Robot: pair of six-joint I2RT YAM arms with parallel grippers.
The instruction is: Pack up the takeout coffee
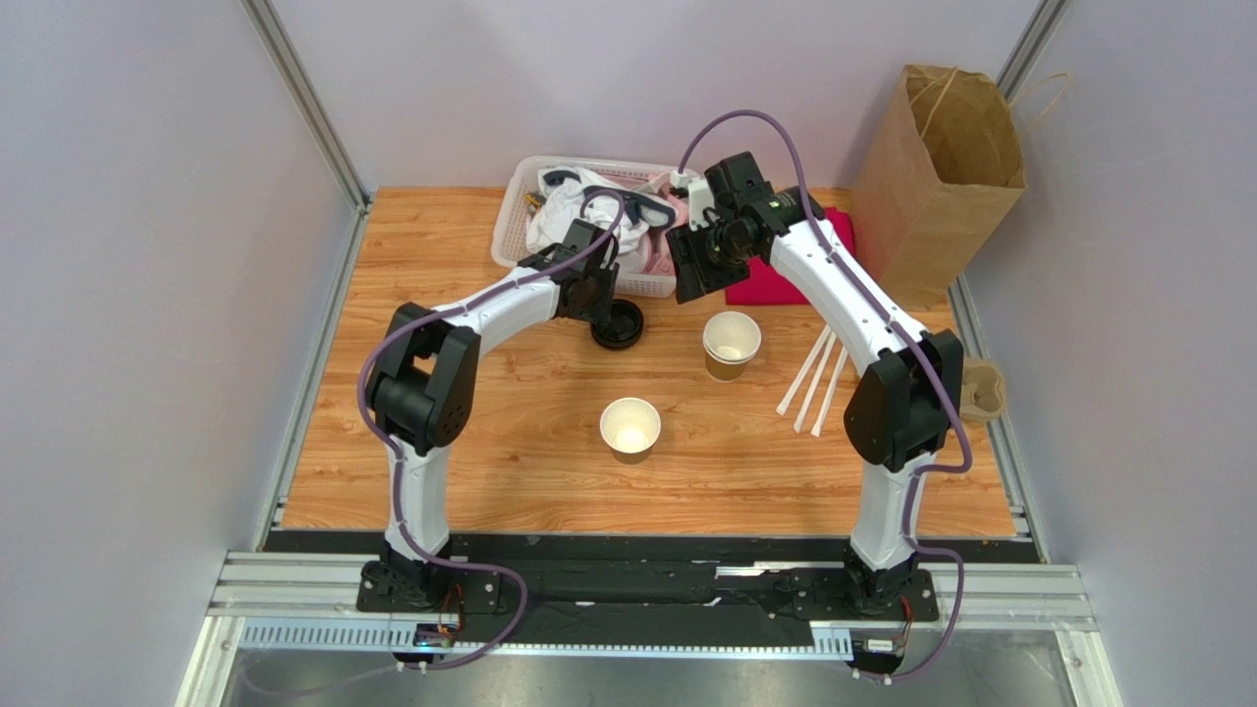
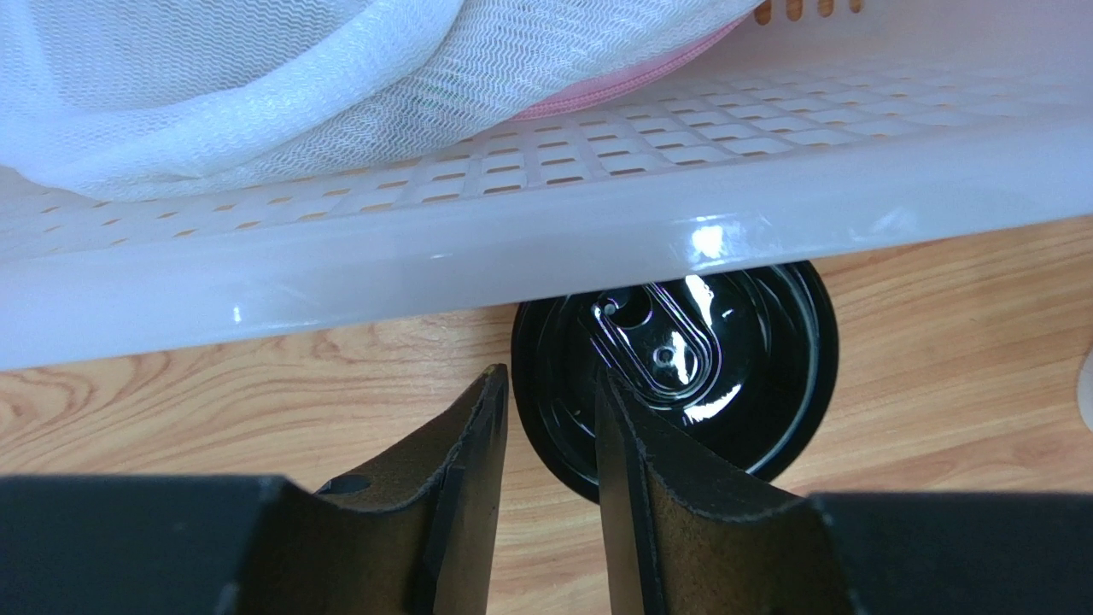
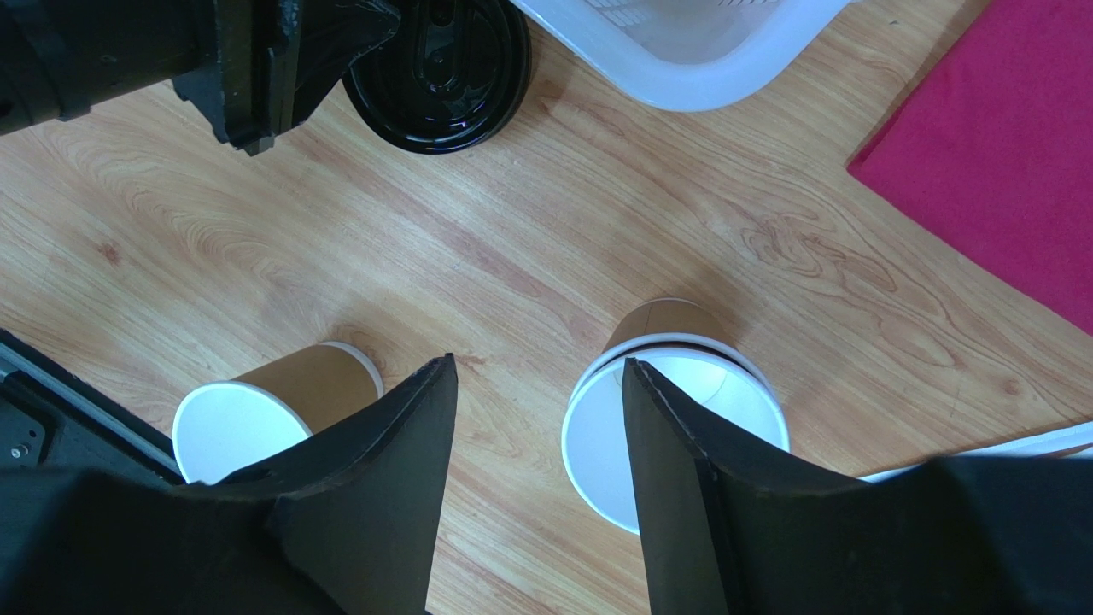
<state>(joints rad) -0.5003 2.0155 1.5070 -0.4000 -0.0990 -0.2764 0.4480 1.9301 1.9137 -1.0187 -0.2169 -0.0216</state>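
**A walled-in robotics test cell**

Plain pale panels (image 1: 133, 295) held in aluminium posts (image 1: 303, 96) close off the wood-grain table (image 1: 487, 442) on its left, far and right sides. An aluminium rail (image 1: 649, 589) runs along the table's near edge, with two cabled robot arms (image 1: 443, 383) bolted to it. Staged props sit on the table: a paper cup (image 1: 630, 427) mid-table and a plastic basket (image 1: 524, 221) at its far edge.

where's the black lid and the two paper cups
black lid (image 2: 719, 385), left wrist view, its top face
far paper cup (image 1: 731, 338), top view, white inside
near paper cup (image 1: 630, 426), top view, white inside
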